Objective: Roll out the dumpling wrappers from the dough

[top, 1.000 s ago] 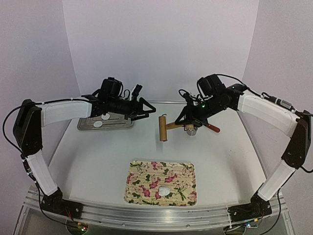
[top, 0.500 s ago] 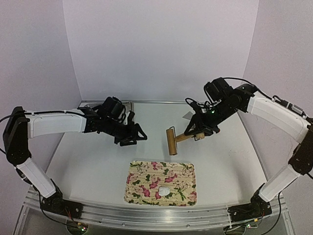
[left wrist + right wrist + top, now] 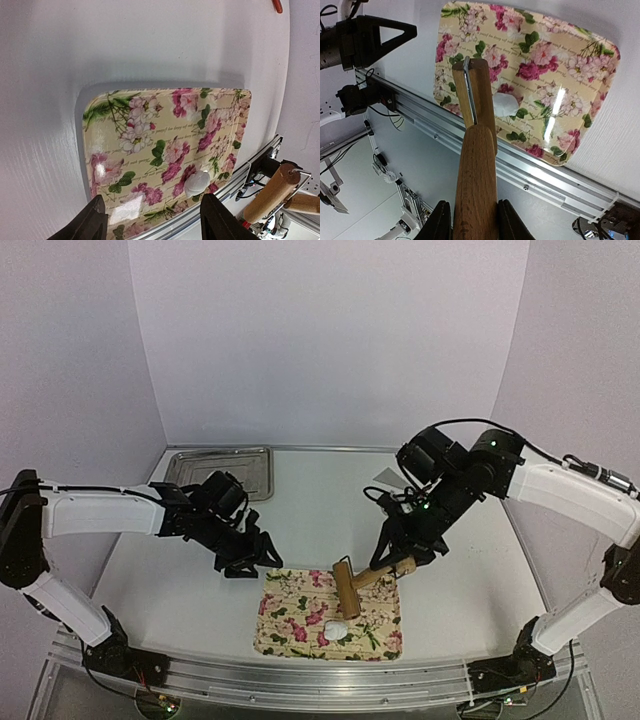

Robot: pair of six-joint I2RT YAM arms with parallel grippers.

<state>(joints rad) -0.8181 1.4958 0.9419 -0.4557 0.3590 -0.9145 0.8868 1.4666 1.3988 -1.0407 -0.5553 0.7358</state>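
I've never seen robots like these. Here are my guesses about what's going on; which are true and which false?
1. The right gripper holds a wooden roller by its handle. True.
2. The white dough piece lies on the bare table. False: it lies on the floral tray.
3. The left gripper is clamped on the dough. False: it is open and empty, beside the floral tray's left edge.
4. The roller hangs over the floral tray. True.
5. A metal tray sits at the far left of the table. True.
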